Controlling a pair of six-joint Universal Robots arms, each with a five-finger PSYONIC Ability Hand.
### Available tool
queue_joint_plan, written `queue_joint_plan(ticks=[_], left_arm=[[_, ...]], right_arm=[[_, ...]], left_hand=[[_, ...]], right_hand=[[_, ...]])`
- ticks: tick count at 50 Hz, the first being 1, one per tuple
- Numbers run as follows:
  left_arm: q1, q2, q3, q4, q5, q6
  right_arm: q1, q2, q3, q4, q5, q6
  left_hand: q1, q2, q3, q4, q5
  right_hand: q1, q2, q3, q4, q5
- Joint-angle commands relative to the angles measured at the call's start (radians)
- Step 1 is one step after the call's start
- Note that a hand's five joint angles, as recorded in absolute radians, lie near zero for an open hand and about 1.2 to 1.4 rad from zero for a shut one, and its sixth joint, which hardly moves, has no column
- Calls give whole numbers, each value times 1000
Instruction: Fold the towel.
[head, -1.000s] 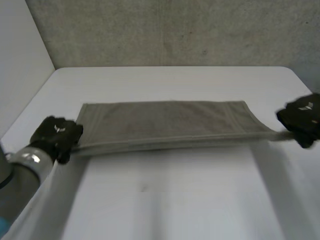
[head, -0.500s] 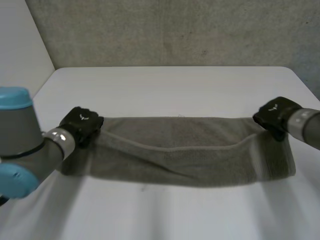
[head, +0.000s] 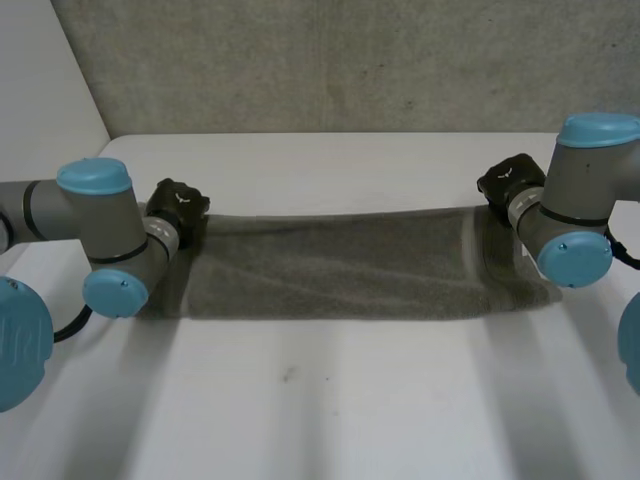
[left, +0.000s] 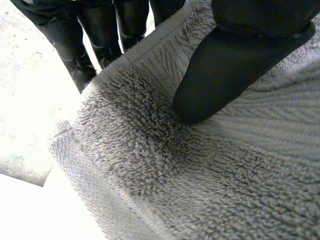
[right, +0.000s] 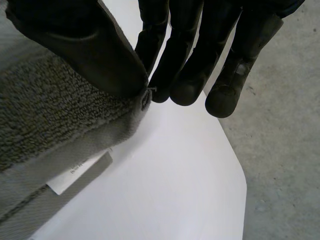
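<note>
Towel (head: 340, 275) doubled over; left hand (head: 178, 208), right hand (head: 510, 181) apparently pinch far corners.

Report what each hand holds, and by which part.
Both hold the towel. The left hand pinches the edge at its far left corner between thumb and fingers. The right hand pinches the tip of its far right corner.

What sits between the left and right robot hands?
In the head view, the grey towel is doubled over, its far edge held off the table, spanning from left robot hand to right robot hand.
</note>
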Motion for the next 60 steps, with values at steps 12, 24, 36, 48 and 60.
queue_joint_plan(ticks=[12,24,36,48,60], left_arm=[[-20,16,6,25,-15,11],[-19,221,-101,16,-17,-146],[14,598,-509,19,-9,-343],[17,747,-769,59,-6,-500],[6,750,-856,160,-6,-549]], right_arm=[[0,12,-54,10,62,-11],[-16,-267,105,15,50,183],[-89,-596,622,2,-188,225],[-220,-692,1048,-206,-289,216],[-256,-603,1149,-456,-341,210]], left_hand=[[-1027,-1043,-1043,-1043,-1026],[-1026,-1042,-1042,-1042,-1025],[-1027,-1043,-1043,-1043,-1026],[-1027,-1043,-1043,-1043,-1026],[-1027,-1043,-1043,-1043,-1026]], right_hand=[[-1145,-1152,-1162,-1166,-1173],[-1145,-1152,-1162,-1166,-1173],[-1145,-1152,-1162,-1166,-1173],[-1093,-1101,-1110,-1115,-1121],[-865,-873,-882,-887,-893]])
